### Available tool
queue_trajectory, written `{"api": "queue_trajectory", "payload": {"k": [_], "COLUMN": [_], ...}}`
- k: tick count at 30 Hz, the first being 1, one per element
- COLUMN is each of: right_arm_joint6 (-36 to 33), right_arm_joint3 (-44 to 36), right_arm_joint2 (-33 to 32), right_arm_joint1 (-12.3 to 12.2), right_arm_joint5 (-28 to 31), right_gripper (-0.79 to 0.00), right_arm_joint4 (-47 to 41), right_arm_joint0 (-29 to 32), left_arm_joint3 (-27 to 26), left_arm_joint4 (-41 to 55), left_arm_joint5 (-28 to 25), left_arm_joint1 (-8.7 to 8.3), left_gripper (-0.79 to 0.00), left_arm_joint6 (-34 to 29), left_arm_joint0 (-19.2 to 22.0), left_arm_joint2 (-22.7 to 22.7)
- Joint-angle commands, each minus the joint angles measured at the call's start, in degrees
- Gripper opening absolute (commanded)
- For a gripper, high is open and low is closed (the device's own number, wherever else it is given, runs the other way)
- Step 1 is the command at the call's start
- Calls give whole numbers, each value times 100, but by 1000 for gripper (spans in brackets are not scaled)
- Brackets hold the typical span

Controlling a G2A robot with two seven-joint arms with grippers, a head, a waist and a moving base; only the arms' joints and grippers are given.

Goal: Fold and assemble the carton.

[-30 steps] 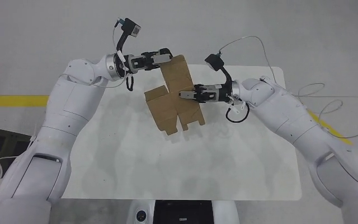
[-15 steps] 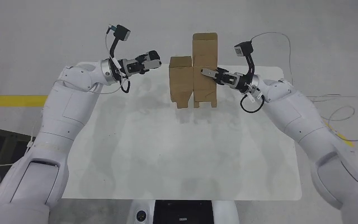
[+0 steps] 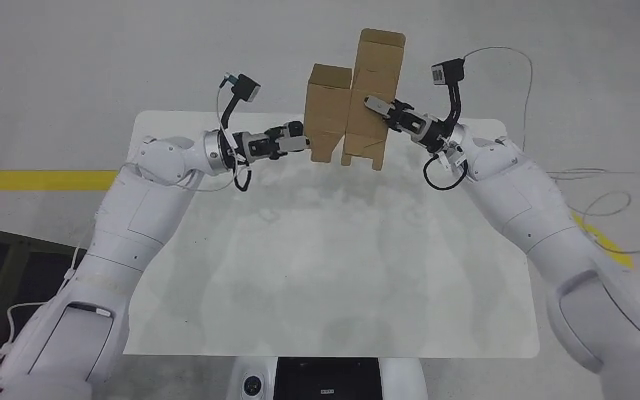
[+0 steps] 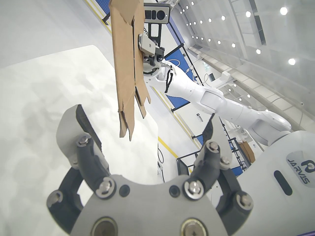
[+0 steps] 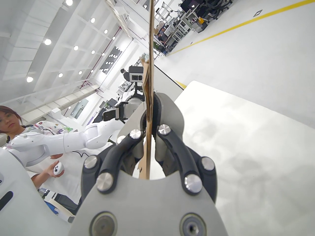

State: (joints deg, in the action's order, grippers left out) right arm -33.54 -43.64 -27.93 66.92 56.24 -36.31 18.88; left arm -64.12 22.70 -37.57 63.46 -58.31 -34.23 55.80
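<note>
The right tool [image 3: 371, 103] is pinching the flattened carton [image 3: 328, 108] by one edge, holding it upright in the air over the far edge of the tabletop [image 3: 330, 300]. The left tool [image 4: 145, 119] is hovering just beside it, spread wide.

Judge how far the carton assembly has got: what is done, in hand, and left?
Done: the carton is held clear of the table, clamped in the right gripper. In hand: the open left gripper sits beside its edge. Left: it hangs flat, not yet opened into a box, flaps unfolded.
</note>
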Motion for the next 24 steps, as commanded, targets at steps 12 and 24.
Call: {"api": "queue_trajectory", "payload": {"k": [12, 24], "right_arm_joint6": [325, 125], "right_arm_joint3": [-448, -571], "right_arm_joint2": [-424, -800], "right_arm_joint1": [51, 62], "right_arm_joint5": [-187, -332], "right_gripper": [-785, -785], "right_arm_joint4": [602, 805], "right_arm_joint0": [305, 518], "left_arm_joint3": [-211, -367], "left_arm_joint4": [-109, -69], "left_arm_joint5": [325, 608], "left_arm_joint1": [-20, -48], "left_gripper": [-785, -785], "left_arm_joint6": [255, 263], "left_arm_joint0": [-209, -366], "left_arm_joint2": [171, 349]}}
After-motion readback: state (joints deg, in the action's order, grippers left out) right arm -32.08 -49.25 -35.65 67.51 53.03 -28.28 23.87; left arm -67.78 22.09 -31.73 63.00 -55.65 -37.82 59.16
